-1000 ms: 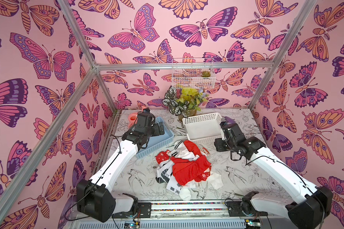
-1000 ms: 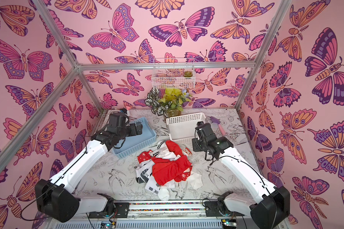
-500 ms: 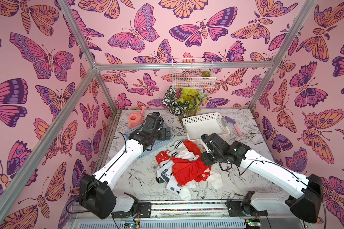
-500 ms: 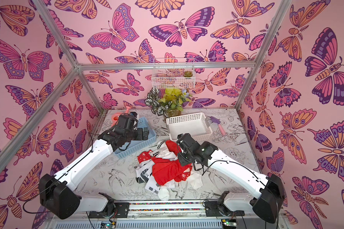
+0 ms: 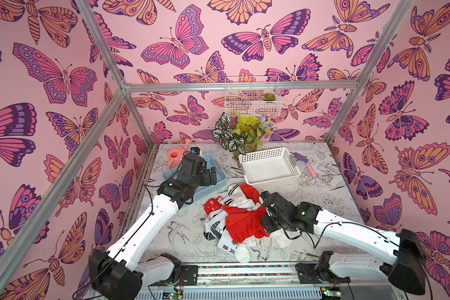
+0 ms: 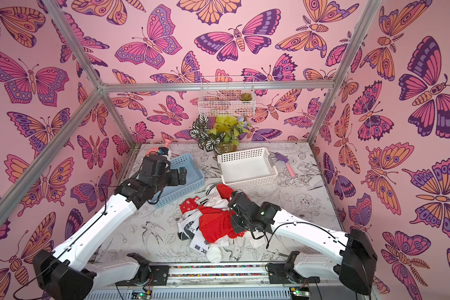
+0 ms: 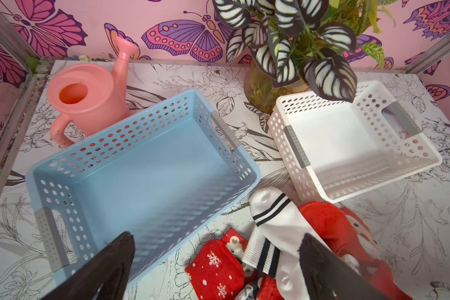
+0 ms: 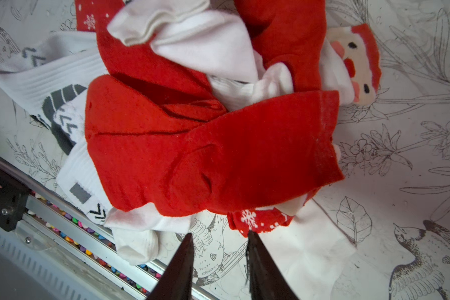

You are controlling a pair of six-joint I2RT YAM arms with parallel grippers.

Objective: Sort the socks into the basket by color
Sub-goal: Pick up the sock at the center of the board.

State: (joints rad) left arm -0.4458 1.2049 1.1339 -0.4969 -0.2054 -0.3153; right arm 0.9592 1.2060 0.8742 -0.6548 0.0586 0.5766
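Observation:
The socks (image 5: pixel 239 220) lie in a heap mid-table, red ones tangled with white ones. A big plain red sock (image 8: pixel 218 155) tops the heap, and a white sock with black stripes (image 7: pixel 270 215) and a red snowflake sock (image 7: pixel 216 262) lie at its far side. The blue basket (image 5: pixel 216 185) and the white basket (image 5: pixel 268 168) stand empty behind the heap. My left gripper (image 5: pixel 209 178) hovers open over the blue basket's near edge. My right gripper (image 8: pixel 218 233) hangs low at the heap's right side, jaws narrowly apart with only table between them; one tip is at a snowflake sock's edge.
A pink watering can (image 5: pixel 176 155) stands behind the blue basket. A potted plant (image 5: pixel 242 135) is at the back wall under a wire shelf (image 5: pixel 252 98). A purple trowel (image 5: pixel 305 162) lies right of the white basket. The arms' rail (image 5: pixel 244 270) runs along the front edge.
My right arm swung from beside the white basket down to the sock heap, its jaws narrowing. My left arm shifted a little towards the heap, still open.

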